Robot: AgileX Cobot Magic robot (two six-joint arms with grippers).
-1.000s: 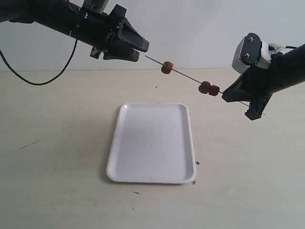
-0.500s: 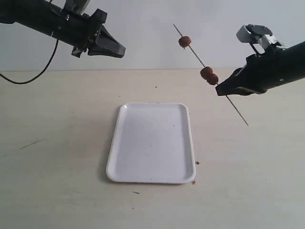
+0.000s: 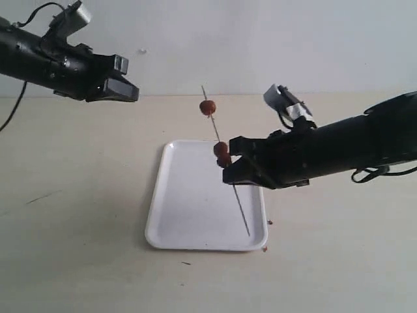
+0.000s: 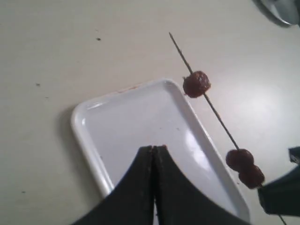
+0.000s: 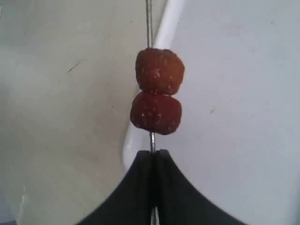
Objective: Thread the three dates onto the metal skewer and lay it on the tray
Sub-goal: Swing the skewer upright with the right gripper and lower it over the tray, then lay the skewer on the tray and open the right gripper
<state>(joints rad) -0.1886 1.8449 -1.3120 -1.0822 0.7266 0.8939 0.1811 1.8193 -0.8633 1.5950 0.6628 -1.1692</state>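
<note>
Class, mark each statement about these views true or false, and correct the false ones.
1. All three dates sit on the metal skewer. True.
2. The left gripper grips the skewer's top end. False: it is shut on nothing, away from the skewer.
3. The three dates are bunched together. False: two touch beside the right gripper; the upper date sits apart.
4. The right gripper is clamped on the skewer. True.
5. The skewer lies flat in the tray. False: it is held tilted.
</note>
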